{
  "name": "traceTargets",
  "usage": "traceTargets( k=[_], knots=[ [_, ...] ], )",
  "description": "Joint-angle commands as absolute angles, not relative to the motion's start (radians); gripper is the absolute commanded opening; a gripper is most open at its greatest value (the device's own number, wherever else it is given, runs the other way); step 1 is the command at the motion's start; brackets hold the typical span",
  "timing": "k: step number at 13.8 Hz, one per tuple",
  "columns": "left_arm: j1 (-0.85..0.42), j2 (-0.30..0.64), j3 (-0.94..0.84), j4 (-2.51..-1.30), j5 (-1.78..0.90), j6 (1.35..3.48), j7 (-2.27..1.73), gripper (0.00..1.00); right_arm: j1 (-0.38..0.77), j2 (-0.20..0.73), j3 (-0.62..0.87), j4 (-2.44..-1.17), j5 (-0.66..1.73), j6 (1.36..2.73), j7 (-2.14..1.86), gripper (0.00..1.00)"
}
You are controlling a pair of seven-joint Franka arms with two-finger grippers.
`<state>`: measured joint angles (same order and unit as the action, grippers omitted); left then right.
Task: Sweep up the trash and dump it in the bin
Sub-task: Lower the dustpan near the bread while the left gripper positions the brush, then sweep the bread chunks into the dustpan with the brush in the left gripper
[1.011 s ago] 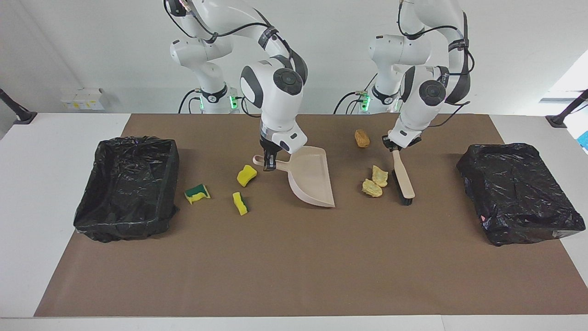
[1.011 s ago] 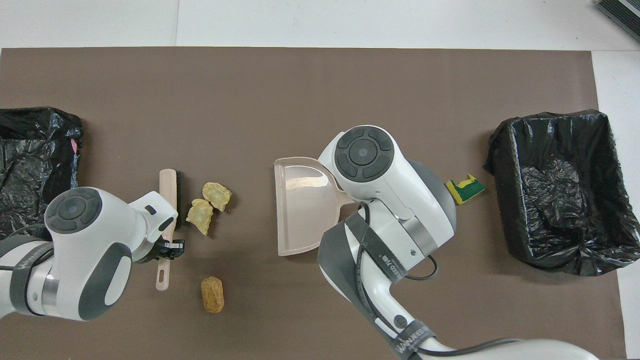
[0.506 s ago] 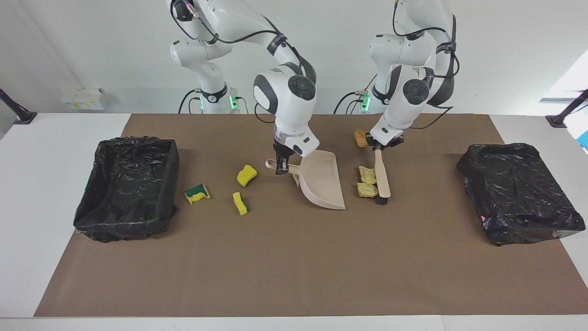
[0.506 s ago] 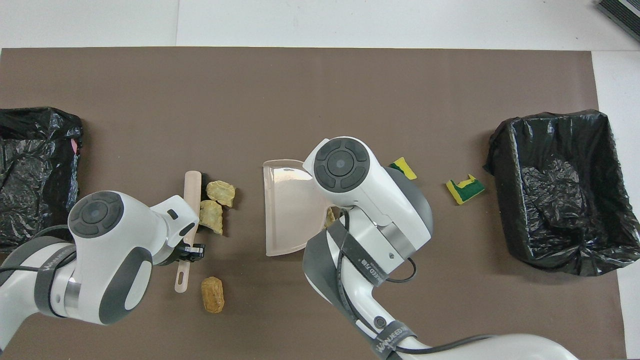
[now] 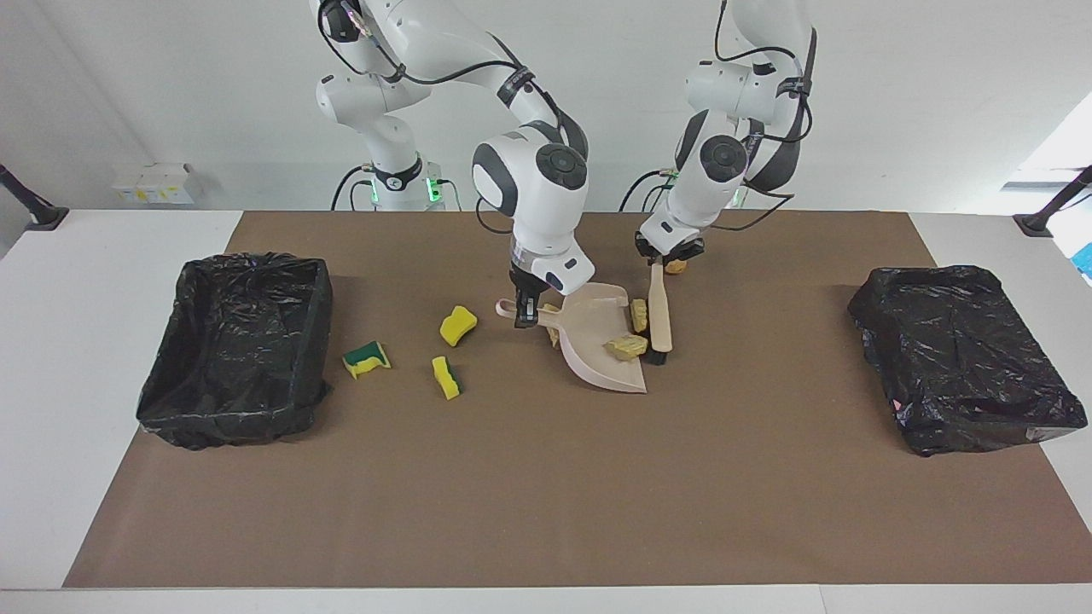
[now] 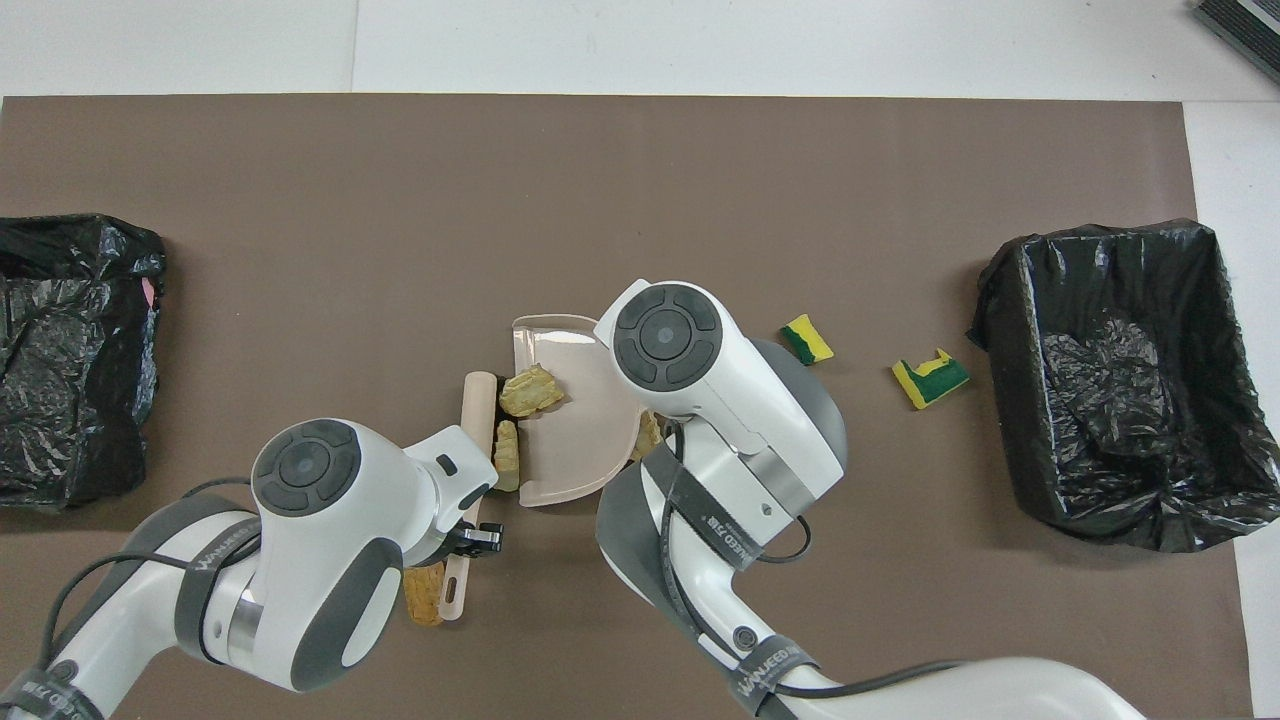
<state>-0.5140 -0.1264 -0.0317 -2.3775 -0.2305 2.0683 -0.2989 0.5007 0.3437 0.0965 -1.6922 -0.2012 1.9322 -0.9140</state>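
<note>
Left gripper (image 5: 659, 263) is clamped on the handle of the brush (image 5: 659, 317), which lies low over the mat with its bristle end pointing away from the robots, just beside the open mouth of the dustpan (image 5: 597, 341). Right gripper (image 5: 523, 309) is closed on the dustpan's handle; the pan is tilted, its mouth toward the brush.

Trash: one pale lump (image 5: 625, 346) sits inside the dustpan at its lip. A second pale lump (image 5: 638, 314) stands between the brush and the pan's edge, touching both as far as can be told. A third pale piece (image 6: 648, 436) shows partly under the pan near its handle. The orange-brown lump (image 6: 424, 592) lies on the mat nearer to the robots than the brush, partly hidden by the left arm.

Three sponge bits (image 5: 458, 325) (image 5: 446, 377) (image 5: 367, 358) lie on the mat toward the right arm's end, between the dustpan and a black-lined bin (image 5: 235, 345). A second black-lined bin (image 5: 960, 358) stands at the left arm's end, well apart from the trash.
</note>
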Motion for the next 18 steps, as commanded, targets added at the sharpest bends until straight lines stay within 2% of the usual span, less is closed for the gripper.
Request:
traceTargets(
  k=[1, 4, 10, 13, 18],
  knots=[
    [-0.560, -0.100, -0.020, -2.312, -0.314, 2.071, -0.379, 0.00, 0.492, 0.356, 0.104, -1.697, -0.218, 1.968, -0.876, 0.00],
    [-0.575, -0.113, -0.031, -2.293, -0.319, 2.046, -0.506, 0.00, 0.480, 0.351, 0.104, -1.724, -0.215, 2.026, -0.884, 0.00],
    [-0.575, -0.173, -0.031, -2.304, -0.299, 1.807, -0.779, 0.00, 0.476, 0.351, 0.104, -1.727, -0.216, 2.040, -0.960, 0.00],
    [-0.566, -0.208, -0.031, -2.312, -0.204, 1.633, -0.915, 0.00, 0.474, 0.347, 0.104, -1.729, -0.216, 2.048, -0.986, 0.00],
    [-0.575, -0.287, -0.032, -2.391, -0.183, 1.528, -1.104, 0.00, 0.448, 0.287, 0.104, -1.793, -0.213, 2.083, -1.075, 0.00]
  ],
)
